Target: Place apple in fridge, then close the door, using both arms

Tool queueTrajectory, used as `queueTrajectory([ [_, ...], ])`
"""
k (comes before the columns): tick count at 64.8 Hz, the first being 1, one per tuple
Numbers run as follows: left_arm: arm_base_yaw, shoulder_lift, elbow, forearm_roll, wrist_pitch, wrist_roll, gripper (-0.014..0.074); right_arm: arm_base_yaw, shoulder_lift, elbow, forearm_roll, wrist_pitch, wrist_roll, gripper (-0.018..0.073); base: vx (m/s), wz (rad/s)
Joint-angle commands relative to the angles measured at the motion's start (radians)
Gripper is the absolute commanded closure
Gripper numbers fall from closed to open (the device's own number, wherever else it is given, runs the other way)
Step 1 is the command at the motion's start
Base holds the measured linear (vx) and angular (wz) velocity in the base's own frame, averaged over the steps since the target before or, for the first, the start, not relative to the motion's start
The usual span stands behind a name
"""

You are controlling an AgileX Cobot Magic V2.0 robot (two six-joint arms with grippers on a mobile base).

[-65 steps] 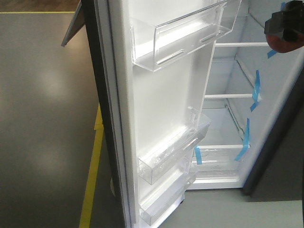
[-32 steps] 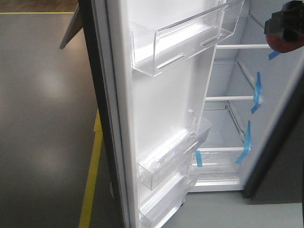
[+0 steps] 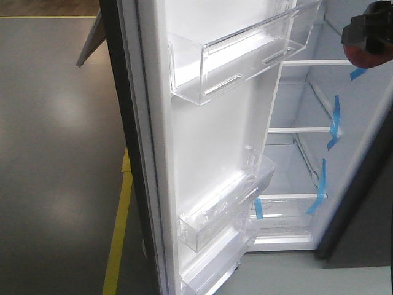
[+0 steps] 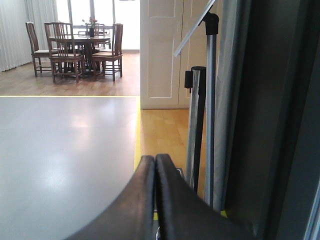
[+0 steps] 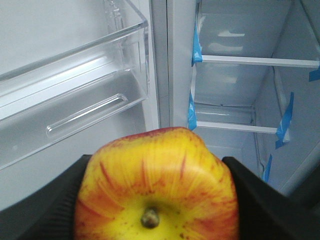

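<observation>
The fridge (image 3: 307, 160) stands open, showing white lining, glass shelves and blue tape strips. Its door (image 3: 209, 153) is swung wide at the centre of the front view, its white lining and clear bins facing me. My right gripper (image 3: 367, 31) hangs at the top right in front of the upper shelves, shut on the red-and-yellow apple (image 3: 367, 56). In the right wrist view the apple (image 5: 160, 160) fills the gap between the black fingers (image 5: 260, 200), stem towards the camera, with the shelves (image 5: 260, 61) beyond. My left gripper (image 4: 155, 162) is shut on nothing, beside a dark grey panel (image 4: 280, 125).
A clear door bin (image 5: 75, 100) sits to the left of the apple. Two metal posts (image 4: 197, 125) stand close to the left gripper. A yellow floor line (image 3: 120, 227) runs along the grey floor left of the door. A dining table with chairs (image 4: 80, 45) is far off.
In the front view the door bins and fridge shelves have drifted slightly right and down. The right gripper with the apple stays at the top right.
</observation>
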Motion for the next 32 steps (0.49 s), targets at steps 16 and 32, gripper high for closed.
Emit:
queueTrajectory([
  [16,0.002,-0.014,0.027,0.001,-0.069,-0.008,0.0602,-0.004,-0.029,-0.032,0.009,-0.076,0.001,0.0568,0.03,0.01],
  [32,0.002,-0.014,0.027,0.001,-0.069,-0.008,0.0602,-0.004,-0.029,-0.032,0.009,-0.076,0.001,0.0568,0.03,0.00],
])
